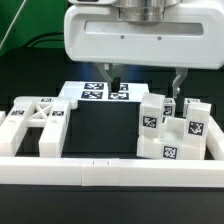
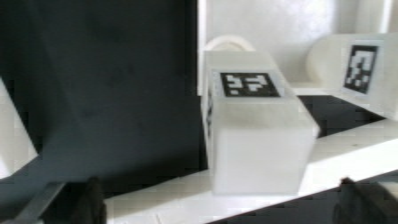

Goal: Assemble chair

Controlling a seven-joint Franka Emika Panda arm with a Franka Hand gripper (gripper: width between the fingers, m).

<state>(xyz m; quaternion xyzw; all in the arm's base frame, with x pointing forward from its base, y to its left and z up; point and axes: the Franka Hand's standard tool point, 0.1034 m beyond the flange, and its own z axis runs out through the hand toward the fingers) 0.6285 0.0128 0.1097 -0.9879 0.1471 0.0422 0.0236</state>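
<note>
The chair parts are white tagged pieces. The X-braced frame (image 1: 35, 125) lies at the exterior view's left. A cluster of blocks and pegs (image 1: 172, 130) stands at the exterior view's right. My gripper (image 1: 146, 82) hangs above the back of that cluster, open and empty, with its fingers (image 1: 113, 76) wide apart. In the wrist view a tall white block (image 2: 258, 135) with a tag on top appears between the fingertips (image 2: 80, 200), and nothing touches it. My gripper (image 2: 222, 208) is open above it. Another tagged part (image 2: 356, 65) stands beyond it.
The marker board (image 1: 105, 92) lies at the back behind the fingers. Long white border rails (image 1: 110, 168) run along the front and the sides. A dark mat (image 1: 100, 130) covers the middle between the frame and the cluster.
</note>
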